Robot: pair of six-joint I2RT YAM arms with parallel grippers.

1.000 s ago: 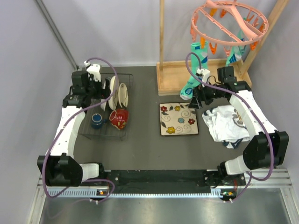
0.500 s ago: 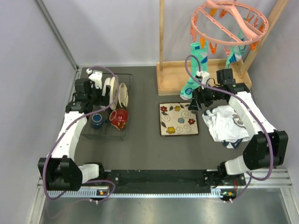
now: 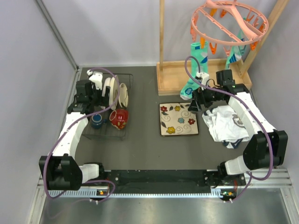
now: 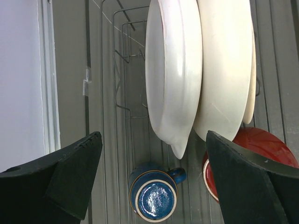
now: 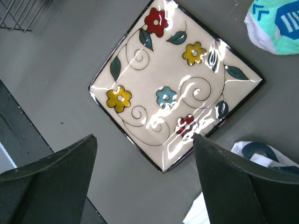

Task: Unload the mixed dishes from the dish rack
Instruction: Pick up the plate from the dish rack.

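Note:
The black wire dish rack (image 3: pixel 126 122) stands at the left. It holds upright large cream dishes (image 3: pixel 117 93), a dark blue mug (image 3: pixel 96 121) and a red patterned mug (image 3: pixel 119 118). In the left wrist view the cream dishes (image 4: pixel 196 70) stand on edge above the blue mug (image 4: pixel 153 192) and the red mug (image 4: pixel 261 149). My left gripper (image 3: pixel 93 100) is open and empty above the rack's left side. The square cream floral plate (image 3: pixel 178 119) lies flat on the table; the right wrist view shows it too (image 5: pixel 175 84). My right gripper (image 3: pixel 195 101) is open and empty above the plate's far right corner.
A wooden frame (image 3: pixel 196 79) with a pink peg hanger (image 3: pixel 229 21) stands at the back right, with teal socks (image 3: pixel 191 70) hanging. Crumpled white clothing (image 3: pixel 227 122) lies right of the floral plate. Grey walls close in at left and back.
My left gripper has moved slightly down over the rack. My right gripper has barely shifted. Nothing was picked up.

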